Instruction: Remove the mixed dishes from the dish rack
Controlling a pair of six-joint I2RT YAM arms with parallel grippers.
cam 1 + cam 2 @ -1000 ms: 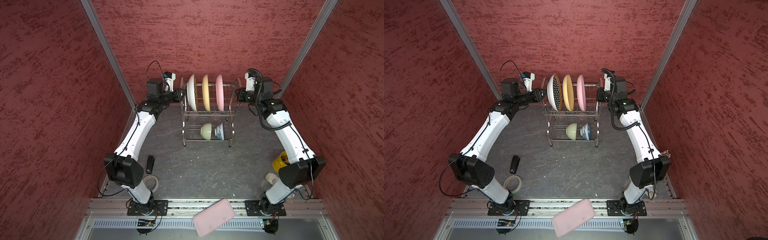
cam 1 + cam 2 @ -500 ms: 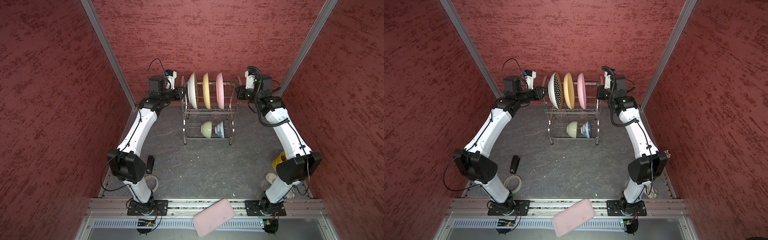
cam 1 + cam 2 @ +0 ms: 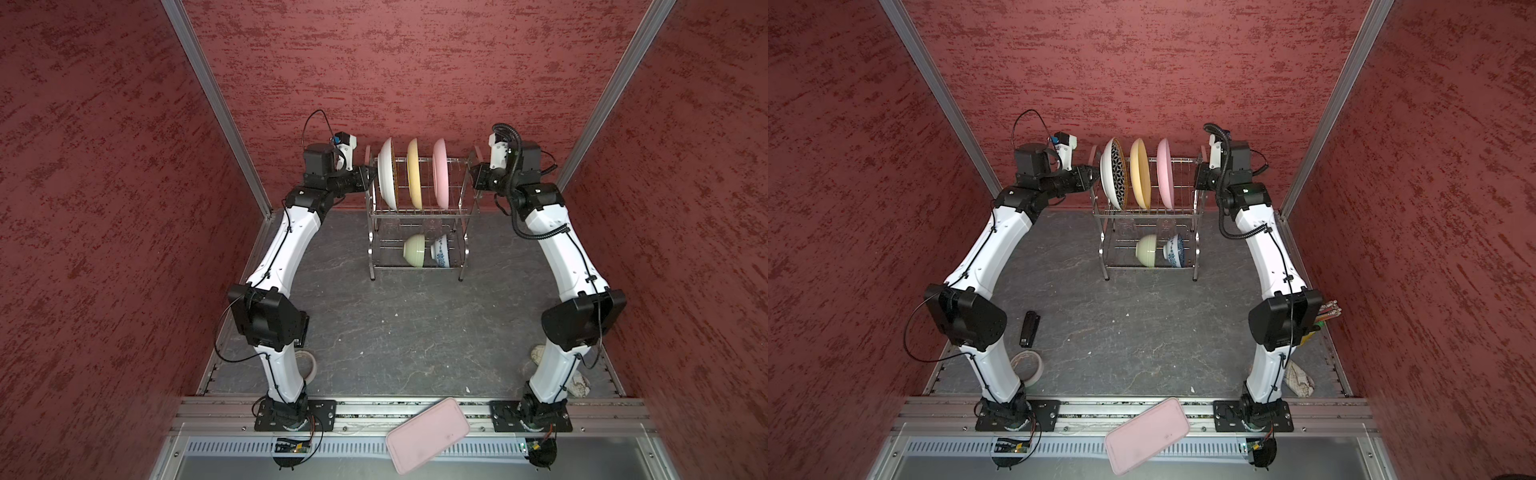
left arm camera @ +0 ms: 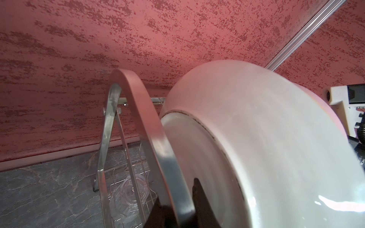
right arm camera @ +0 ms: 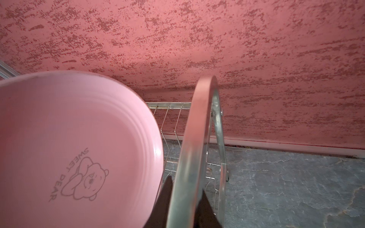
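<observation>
Dish rack (image 3: 419, 214) upright on the dark table (image 3: 415, 332) near the back wall, pinned between both claws at its rounded side frames. Left gripper (image 4: 177, 195) clenched on the steel arch at that end, one dark finger on each face of the band. Right gripper (image 5: 185, 185) clamped the same way on the opposite arch.

On the upper tier, level with both claws, three plates on edge:
- black-and-white geometric plate (image 3: 1115, 174) just beside the left gripper, white back toward it, very close to the inner finger; touching or not, impossible to tell
- yellow-orange plate (image 3: 414, 172) midway between the claws
- pink plate (image 5: 79, 150) just beside the right gripper, its bear drawing and "SWEET DEAR" facing that claw

Between each claw and its nearest plate, only the arch itself and a narrow gap.

On the lower tier, below both claws, pale green bowl (image 3: 415, 249) and blue-floral white bowl (image 3: 441, 251) on their sides, side by side. Below the left gripper, seen through the wires in the left wrist view, one clear cup (image 4: 132, 192).

Well apart from both claws, back by the arm bases: pink tray (image 3: 428, 434) askew over the front rail, tape roll (image 3: 1027, 365) and small black object (image 3: 1030, 328) on the left arm's side, cup of sticks (image 3: 1325, 318) and crumpled cloth (image 3: 1298, 380) on the right arm's side
</observation>
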